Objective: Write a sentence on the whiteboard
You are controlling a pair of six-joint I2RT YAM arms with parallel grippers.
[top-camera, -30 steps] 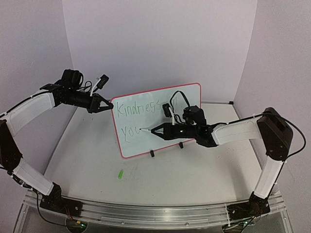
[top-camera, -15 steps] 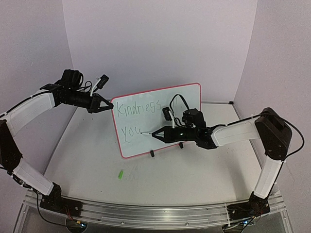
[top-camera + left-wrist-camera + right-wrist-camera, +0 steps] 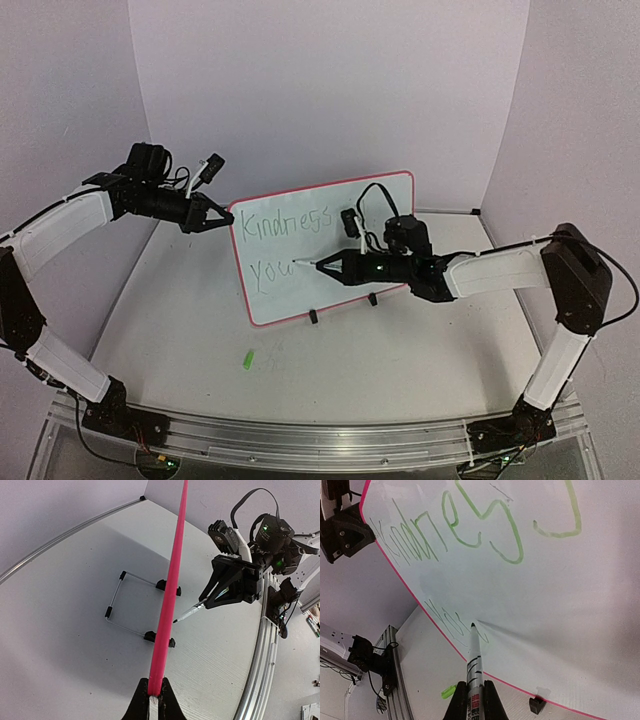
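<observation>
1. Whiteboard point(image 3: 285, 298) position: it stood upright on its wire stand point(image 3: 116, 596) near the middle of the table point(image 3: 420, 360), with the written face turned toward the bases of my two arms.
2. The left gripper point(image 3: 212, 222) was closed tight on the pink rim at the upper left corner of the board. I judged this hold was there to steady the board, so that it would not tip or slide back when the pen pressed on it.
3. The right gripper point(image 3: 328, 266) was closed around a marker point(image 3: 472, 655). The marker body lay between the fingers and pointed straight forward, so the tip could reach the surface while the fingers stayed off the board.
4. In the right wrist view the marker tip appeared to touch the white surface just after the last letter of the lower line.
5. The sentence point(image 3: 287, 222) was written in thin green strokes. The upper line read about "Kindness" and the lower line showed only "you", so I judged the writing was not finished and the next letter was in hand.
6. A small green cap point(image 3: 247, 358) lay on the table in front of the board, well apart from both arms and out of the way of the writing
</observation>
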